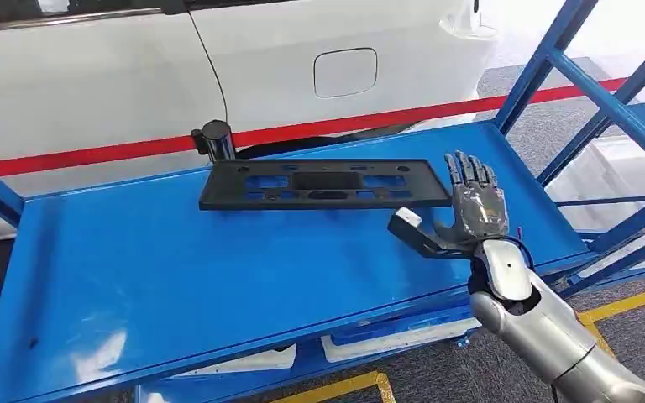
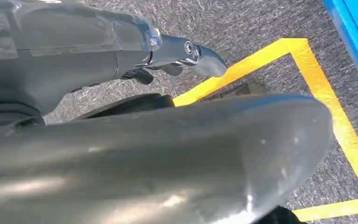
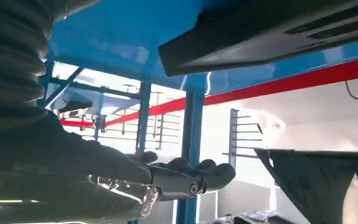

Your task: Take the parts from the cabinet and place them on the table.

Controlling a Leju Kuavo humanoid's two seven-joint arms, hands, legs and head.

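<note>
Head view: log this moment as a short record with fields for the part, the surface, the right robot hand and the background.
part: long black plastic panel with cut-outs, lying flat toward the far side of the shelf
surface: blue metal shelf in a blue frame
right robot hand: fingers spread, hovering above the shelf just right of the panel's end, holding nothing
behind the panel: black cylinder upright at the shelf's far edge
background: white car body with a red stripe below it
</note>
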